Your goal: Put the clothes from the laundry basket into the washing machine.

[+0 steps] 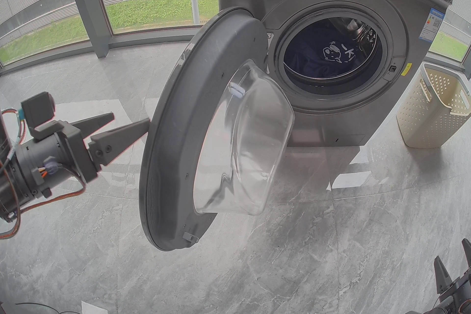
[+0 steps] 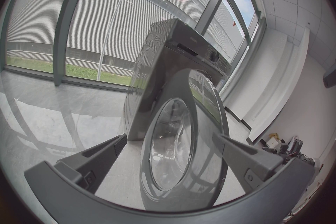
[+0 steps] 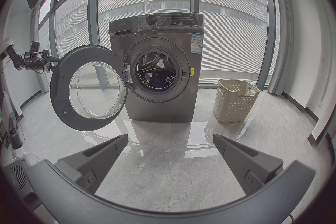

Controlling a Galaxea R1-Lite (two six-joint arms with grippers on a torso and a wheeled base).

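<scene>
Left gripper (image 1: 131, 118), jaws spread wide, sits at mid-left beside the open round grey washing machine door (image 1: 196, 99); dark navy clothes (image 1: 321, 57) lie inside the drum (image 1: 364, 38).

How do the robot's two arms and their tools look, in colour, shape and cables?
The dark grey left tool has two tapered, wedge-shaped fingers on a boxy grey wrist; orange and black cables loop beside it, with a small teal connector. The right tool shows matching dark pointed fingers.
</scene>
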